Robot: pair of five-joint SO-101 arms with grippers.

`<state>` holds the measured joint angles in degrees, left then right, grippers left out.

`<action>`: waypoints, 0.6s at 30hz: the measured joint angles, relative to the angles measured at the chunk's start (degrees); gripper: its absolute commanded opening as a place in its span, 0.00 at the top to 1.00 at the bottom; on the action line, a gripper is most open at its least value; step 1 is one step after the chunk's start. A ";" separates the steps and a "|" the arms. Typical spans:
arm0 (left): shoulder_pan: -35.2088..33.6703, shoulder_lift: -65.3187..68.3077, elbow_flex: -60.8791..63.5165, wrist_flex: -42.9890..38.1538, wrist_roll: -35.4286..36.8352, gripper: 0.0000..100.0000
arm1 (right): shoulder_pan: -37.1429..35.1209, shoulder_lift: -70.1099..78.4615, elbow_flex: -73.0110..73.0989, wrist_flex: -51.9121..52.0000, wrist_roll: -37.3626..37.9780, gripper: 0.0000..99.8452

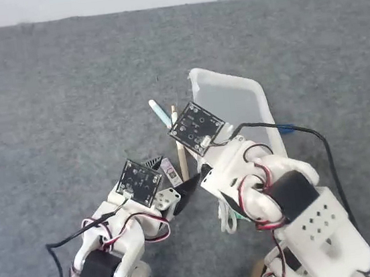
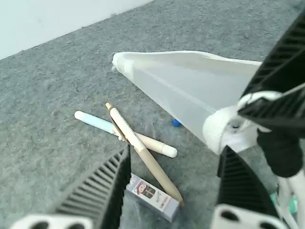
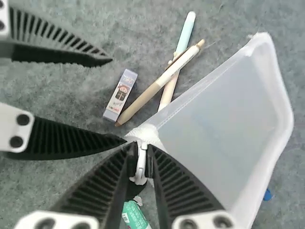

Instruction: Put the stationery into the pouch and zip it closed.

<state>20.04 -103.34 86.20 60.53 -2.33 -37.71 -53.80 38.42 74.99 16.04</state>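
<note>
Left gripper, fingers apart, hangs over a small box, a beige pen and a pale blue pen, crossed, all on the worktop outside the pouch; right gripper is clamped on the pouch's zipper end

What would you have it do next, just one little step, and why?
Probably the left gripper should drop onto the beige pen. It hangs open over that pen, which lies outside the pouch, while the right gripper pinches the pouch's zip corner.
</note>
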 measured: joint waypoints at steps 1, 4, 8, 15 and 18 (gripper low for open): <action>0.00 0.00 0.18 -1.14 0.00 0.72 | 0.00 -0.35 0.00 0.00 0.00 0.99; 0.18 0.00 1.58 -3.69 0.00 0.72 | 0.00 -0.70 0.00 0.00 -0.09 0.99; 1.32 0.00 1.58 -4.40 0.00 0.72 | 0.00 -0.70 0.00 0.00 -0.35 0.99; 2.37 0.00 1.67 -4.40 1.05 0.72 | -2.81 -0.70 0.00 0.00 -0.35 0.99; 2.37 0.00 3.52 -6.07 1.58 0.72 | -3.16 -0.70 0.00 0.00 -0.53 0.99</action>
<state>22.42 -103.34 89.71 54.46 -0.75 -40.88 -54.51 38.42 74.99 15.52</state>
